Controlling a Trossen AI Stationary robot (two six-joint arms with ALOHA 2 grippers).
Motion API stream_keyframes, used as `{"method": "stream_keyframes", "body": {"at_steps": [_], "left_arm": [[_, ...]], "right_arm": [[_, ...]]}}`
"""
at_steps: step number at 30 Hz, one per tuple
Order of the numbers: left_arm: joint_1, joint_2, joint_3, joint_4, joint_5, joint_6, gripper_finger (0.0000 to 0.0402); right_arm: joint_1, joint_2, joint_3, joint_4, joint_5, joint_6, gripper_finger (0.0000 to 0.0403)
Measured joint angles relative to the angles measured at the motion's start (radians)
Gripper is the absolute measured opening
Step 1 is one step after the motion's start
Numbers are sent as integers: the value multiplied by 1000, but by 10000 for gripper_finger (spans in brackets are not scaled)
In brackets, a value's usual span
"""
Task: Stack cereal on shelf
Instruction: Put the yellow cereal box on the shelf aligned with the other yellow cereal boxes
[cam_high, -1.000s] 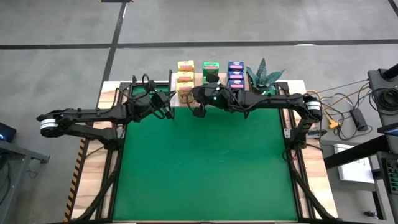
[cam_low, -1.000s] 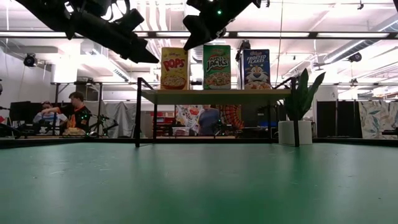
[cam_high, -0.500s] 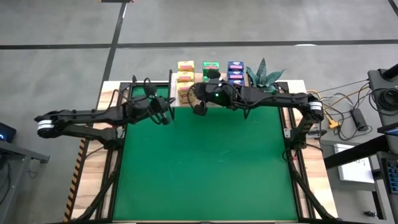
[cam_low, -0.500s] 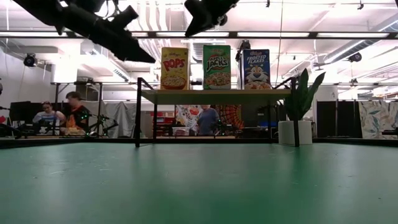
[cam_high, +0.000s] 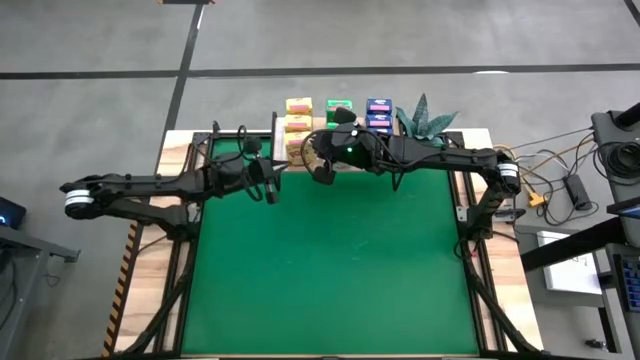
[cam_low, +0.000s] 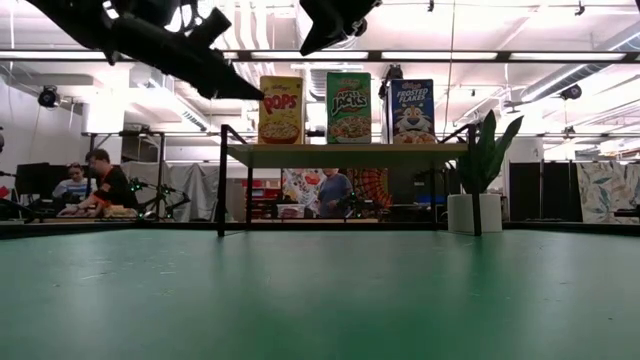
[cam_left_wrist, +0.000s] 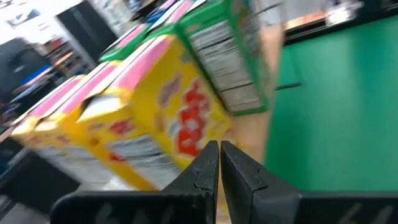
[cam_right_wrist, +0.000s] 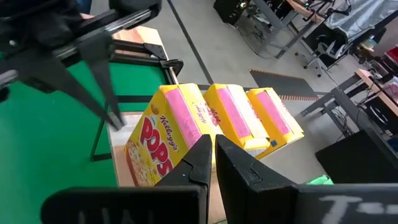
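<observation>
Upright cereal (cam_low: 348, 107) (yellow, green, blue).

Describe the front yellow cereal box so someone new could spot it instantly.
Start at the pale wood shelf at the table's far edge, beside the potted plant. Three rows of boxes stand on it: yellow, green, blue. The front yellow box heads the row farthest from the plant, facing the green mat; it alone shows red "POPS" lettering.

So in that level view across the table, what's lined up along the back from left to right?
People seated at a desk → yellow Pops box → green Apple Jacks box → blue Frosted Flakes box → potted plant. The three boxes stand on the shelf.
</observation>
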Motion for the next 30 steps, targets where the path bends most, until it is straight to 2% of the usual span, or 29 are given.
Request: {"method": "stream_keyframes", "body": {"at_steps": [7,25,30], "left_arm": [[26,22,0,20,-60,-4,0],[29,23,0,19,-66,-11,0],[29,23,0,19,-142,-18,0]], "right_arm": [[0,0,0,-17,0,10,12],[0,0,0,-20,0,10,12],[6,0,0,-43,0,19,12]]}}
